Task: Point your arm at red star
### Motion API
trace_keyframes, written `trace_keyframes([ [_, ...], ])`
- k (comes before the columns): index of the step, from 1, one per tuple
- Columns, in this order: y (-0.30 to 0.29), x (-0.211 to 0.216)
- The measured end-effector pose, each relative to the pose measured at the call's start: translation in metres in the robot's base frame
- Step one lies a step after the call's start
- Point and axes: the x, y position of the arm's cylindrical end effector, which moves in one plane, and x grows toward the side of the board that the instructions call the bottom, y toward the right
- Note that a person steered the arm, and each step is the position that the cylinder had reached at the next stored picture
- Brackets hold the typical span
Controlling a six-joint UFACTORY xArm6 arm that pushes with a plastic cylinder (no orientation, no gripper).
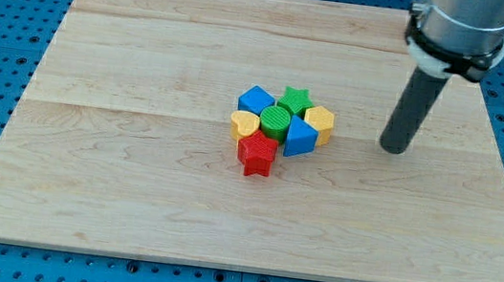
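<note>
My tip [392, 149] sits right of the block cluster, touching nothing; there is no gripper. The red star [256, 154] lies at the cluster's bottom edge, apparently touching the green cylinder [275, 120]. The approach seems barely begun: next, swing down-left toward the star

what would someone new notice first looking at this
The eye lands first on the tight cluster of coloured blocks near the middle of the wooden board: the red star at its bottom edge, with a green cylinder, green star, two blue blocks and two yellow ones packed above it. Next is the dark rod coming down from the view's top right, with my tip off to the cluster's right, clear of every block.
</note>
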Motion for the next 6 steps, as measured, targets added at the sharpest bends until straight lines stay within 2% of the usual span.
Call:
trace_keyframes([
  [2, -0.016, 0.032],
  [4, -0.091, 0.032],
  [5, -0.098, 0.034],
  [6, -0.13, 0.036],
])
